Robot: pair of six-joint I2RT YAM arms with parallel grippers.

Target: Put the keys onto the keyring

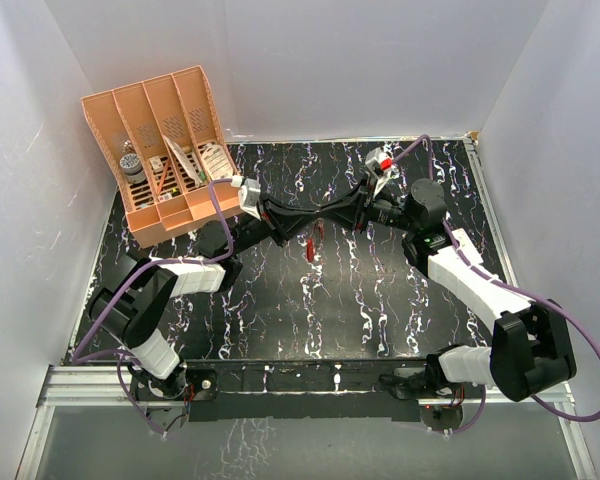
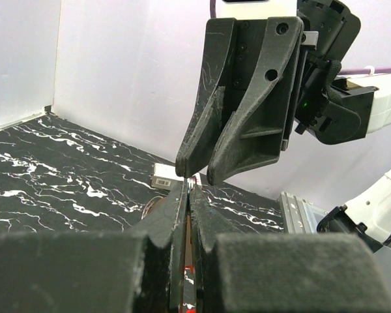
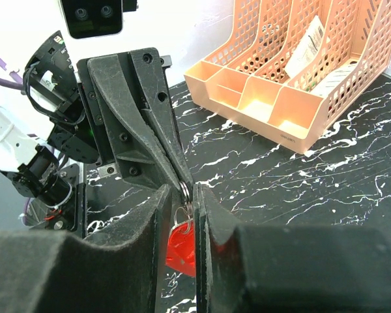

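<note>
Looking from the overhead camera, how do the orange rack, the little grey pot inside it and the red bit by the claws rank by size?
1. Orange rack, by far the largest.
2. Grey pot.
3. Red bit, thinner than the pot though similar in length.

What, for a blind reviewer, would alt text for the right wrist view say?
A red plastic piece under a small metal ring sits between the right gripper's fingers; the left gripper's tips reach the ring. Behind, a peach organizer stands on the black marble table.
</note>
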